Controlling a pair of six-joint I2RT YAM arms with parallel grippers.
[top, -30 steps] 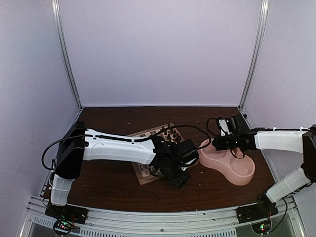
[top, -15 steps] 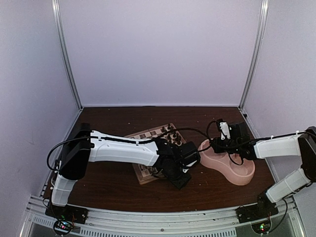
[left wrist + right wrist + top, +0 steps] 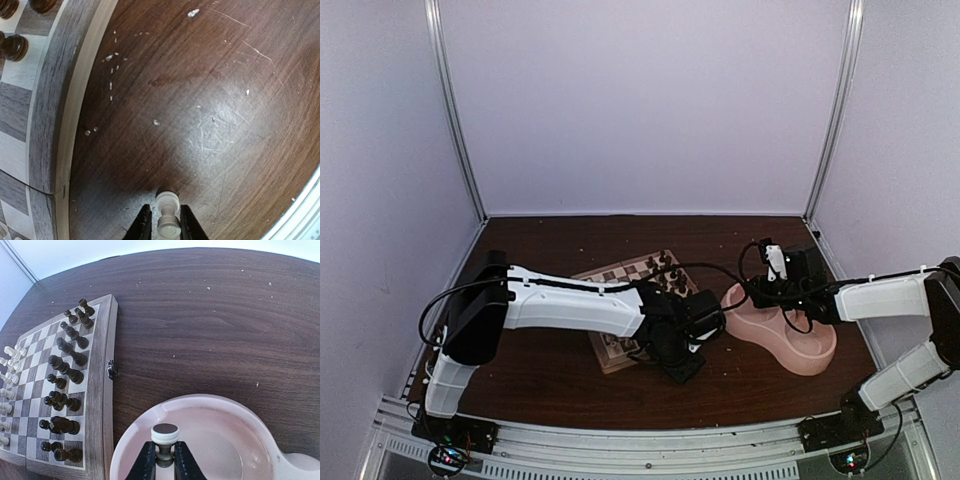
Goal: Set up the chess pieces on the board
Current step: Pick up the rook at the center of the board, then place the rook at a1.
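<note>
1. Left gripper (image 3: 165, 220): closing around one cream-white piece (image 3: 167, 200). Both fingers stand beside it, not yet tight.
2. Position of this piece: off the board (image 3: 30, 100), over the bare table (image 3: 200, 100), just beside the board's pale border on the side that faces the metal rail. I cannot tell whether the piece rests on the table or hangs clear of it.
3. Axis: the long axis of the piece runs forward out of my jaws, roughly at right angles to the table.
4. Right gripper (image 3: 164, 447): clenched on a second white piece (image 3: 165, 431), held over the bowl, farther from the board than the left-hand piece. The round end of the piece points away from my wrist.
5. Governing relation: the dark pieces (image 3: 70, 345) stand on the board's bowl-side rows. The white pieces (image 3: 10, 355) already set stand along the opposite edge. In my judgement, only the right-hand piece must travel across the board, above the dark rows, to reach free squares there.
6. The left arm is nearer to the board.
</note>
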